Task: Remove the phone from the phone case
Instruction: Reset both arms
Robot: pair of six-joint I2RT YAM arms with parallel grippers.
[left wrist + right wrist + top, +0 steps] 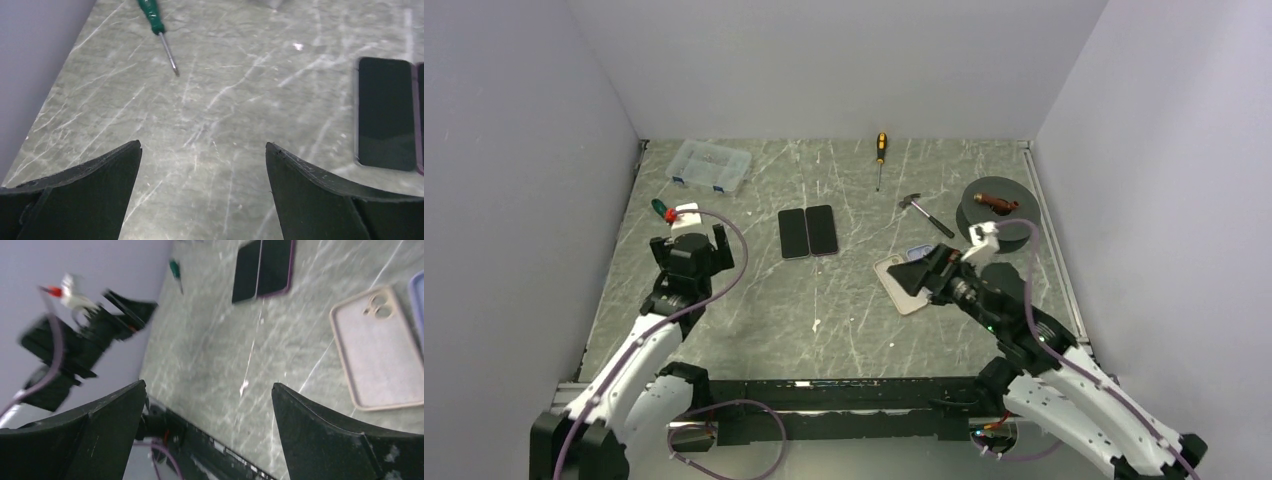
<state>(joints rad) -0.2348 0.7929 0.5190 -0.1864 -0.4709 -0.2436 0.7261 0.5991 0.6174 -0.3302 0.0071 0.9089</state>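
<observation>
Two phones lie side by side, screens up, at mid-table: a black one (794, 233) and one with a purple rim (822, 230). Both show in the right wrist view, the black phone (247, 270) and the purple-rimmed phone (275, 265); the black one also shows in the left wrist view (385, 120). An empty beige phone case (900, 285) lies open side up, also in the right wrist view (380, 350). A lavender case (419, 290) lies beside it. My right gripper (919, 275) hovers over the beige case, open and empty (209, 390). My left gripper (690, 243) is open and empty (202, 150), left of the phones.
A green screwdriver (157, 27) lies near the left wall. A clear parts box (710, 166) stands at the back left. A yellow screwdriver (880, 155), a hammer (924, 213) and a dark round roll (997, 212) lie at the back right.
</observation>
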